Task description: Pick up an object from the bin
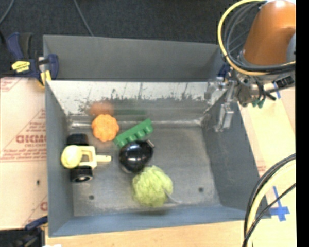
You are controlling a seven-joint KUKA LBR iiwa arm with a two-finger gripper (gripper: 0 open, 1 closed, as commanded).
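Closest to the lens, the arm's orange cover [270, 30] rises at upper right; below it the pincer [222, 112] hangs by the right back corner of the grey bin [134, 60], over bare floor; whether it is apart or together I cannot tell. Every loose thing lies well apart from it, in the left half: a green toothed block [134, 134] just beside a black round thing [135, 156], an orange ridged ball [104, 127], a fuzzy pale-green ball [152, 186], a yellow-and-black toy [78, 161] (perhaps a vehicle). By my judgement the approach is not yet begun; next, the pincer must travel left and descend over one thing, likeliest the green toothed block, nearest.
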